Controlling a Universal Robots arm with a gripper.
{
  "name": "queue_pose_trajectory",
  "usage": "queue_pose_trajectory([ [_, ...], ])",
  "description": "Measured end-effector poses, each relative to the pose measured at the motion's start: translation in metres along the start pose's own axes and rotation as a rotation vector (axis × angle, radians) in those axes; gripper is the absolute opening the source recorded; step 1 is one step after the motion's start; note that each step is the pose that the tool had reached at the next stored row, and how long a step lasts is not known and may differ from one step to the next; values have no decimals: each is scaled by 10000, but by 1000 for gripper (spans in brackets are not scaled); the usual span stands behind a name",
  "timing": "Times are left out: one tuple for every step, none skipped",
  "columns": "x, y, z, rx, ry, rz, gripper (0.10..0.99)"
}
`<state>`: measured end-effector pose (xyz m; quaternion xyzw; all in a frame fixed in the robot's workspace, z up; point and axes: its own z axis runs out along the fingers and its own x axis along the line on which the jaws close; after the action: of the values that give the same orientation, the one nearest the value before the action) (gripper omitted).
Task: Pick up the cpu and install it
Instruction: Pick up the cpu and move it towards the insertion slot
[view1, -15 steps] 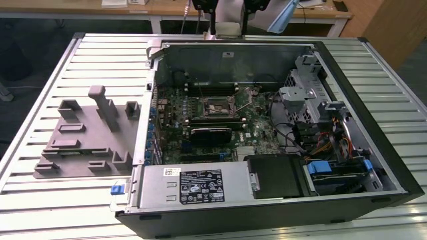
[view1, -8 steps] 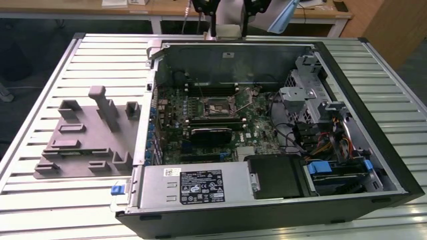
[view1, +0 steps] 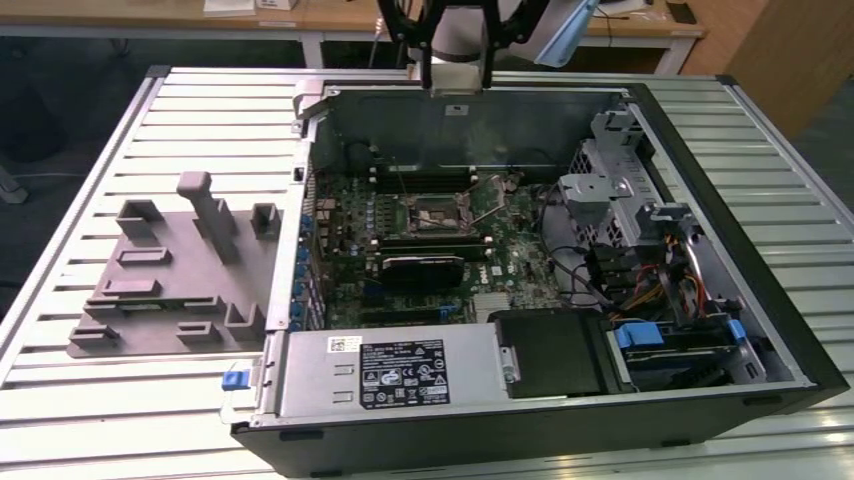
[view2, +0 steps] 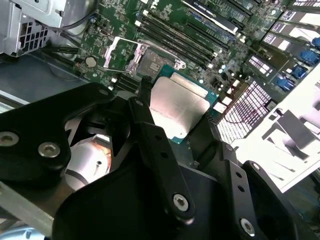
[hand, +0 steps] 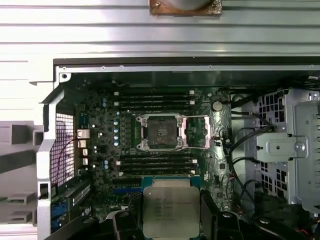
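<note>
The claw (view2: 176, 122) grips the cpu (view2: 180, 102) by two opposite edges, keeping its underside clear, above the open case (view1: 467, 120) on the bench (view1: 120, 425). The socket (hand: 161, 131) lies uncovered, apart from the chip, permitting entry from above.

cpu (hand: 168, 210): metal lid, silver-grey, satin sheen; you'll see a green board rim.
fingers (view2: 160, 155): black, matt, smooth; bright metal screw heads.
socket frame (hand: 160, 131): bare shiny metal.
mobo (hand: 100, 150): green PCB, slight gloss.
fixture tray (view1: 147, 290): grey plastic, matt.
table (view1: 120, 390): yr ribbed metal slats, brushed, pale.
case wall (view1: 467, 125): dull grey sheet metal.
</note>
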<state>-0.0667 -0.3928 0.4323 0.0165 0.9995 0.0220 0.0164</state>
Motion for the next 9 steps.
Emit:
queue_pose_trajectory([
  [0, -1, 18, 1, 0, 0, 545],
  [0, -2, 38, 0, 0, 0, 545],
  [1, -2, 56, 0, 0, 0, 545],
  [1, -3, 74, -1, 0, 0, 545],
  [1, -4, 92, 0, 0, 0, 545],
  [1, -5, 110, 1, 0, 0, 545],
  [2, -6, 128, 3, 0, 0, 545],
  [2, -6, 146, 4, 0, 0, 545],
  [3, -7, 165, 6, 0, 0, 545],
])
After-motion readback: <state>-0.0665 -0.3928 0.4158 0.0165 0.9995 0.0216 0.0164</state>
